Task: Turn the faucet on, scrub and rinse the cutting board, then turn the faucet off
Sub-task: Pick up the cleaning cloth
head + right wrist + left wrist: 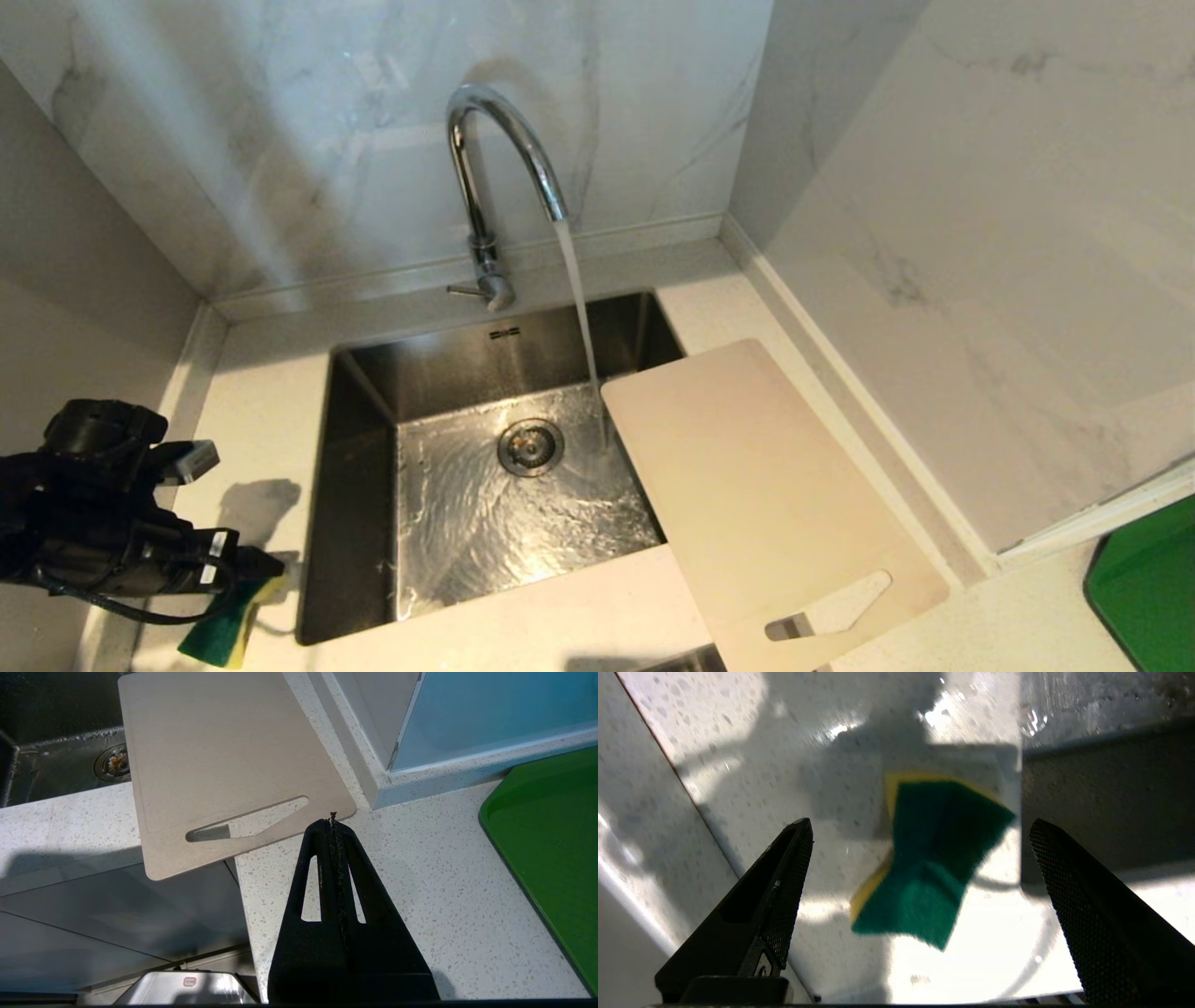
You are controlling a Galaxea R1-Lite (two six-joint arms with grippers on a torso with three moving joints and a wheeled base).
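While its fingers stand wide apart with nothing between them, the left gripper (920, 858) hangs over the counter (261, 392) by the sink's (355, 523) left rim, just above a green and yellow sponge (924, 863) that looks crumpled and lies free on the wet surface. Beyond it, across the basin, the faucet (495, 159) pours a steady stream of water (583, 327) beside the far corner of the cutting board (766, 504). That board lies slanted over the sink's right edge, handle slot toward the near side. Just short of the board's handle end, the right gripper (332, 819) hangs pressed together and empty above the counter, a green tray (551, 844) off to its side.
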